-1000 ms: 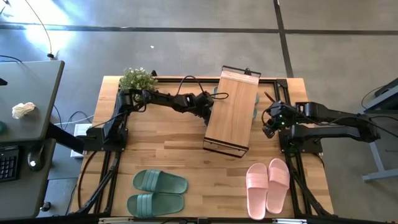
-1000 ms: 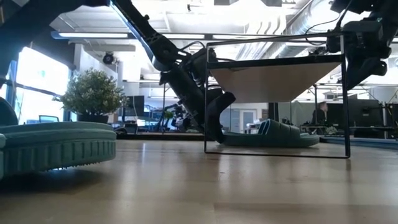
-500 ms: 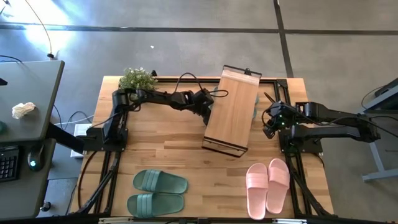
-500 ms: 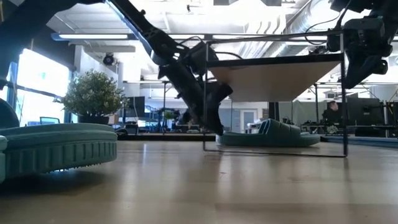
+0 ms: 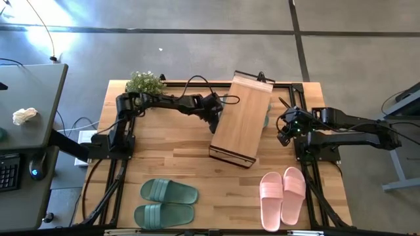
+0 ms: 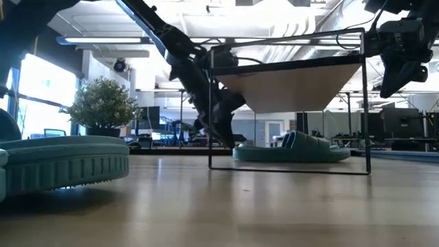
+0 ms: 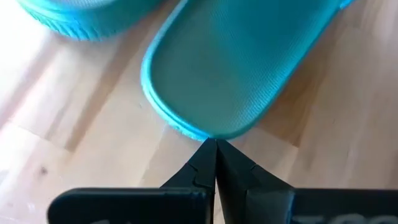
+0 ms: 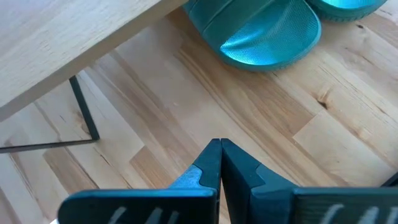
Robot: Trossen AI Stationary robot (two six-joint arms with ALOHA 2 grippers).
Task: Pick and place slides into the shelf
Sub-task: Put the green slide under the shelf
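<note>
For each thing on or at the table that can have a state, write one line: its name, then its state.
Shelf: standing upright, askew on the table.
Green slides under the shelf: lying flat.
Green pair of slides: flat at the table's front, not yet shelved.
Pink pair of slides: flat at the front, side by side.
Left gripper: shut, tips at a green slide's end.
Right gripper: shut, empty, beside the shelf.

L gripper (image 7: pixel 216 144), tips closed, butts a green slide (image 7: pixel 242 68) under the shelf (image 5: pixel 240 117); bare tabletop (image 7: pixel 81 155) either side.
</note>
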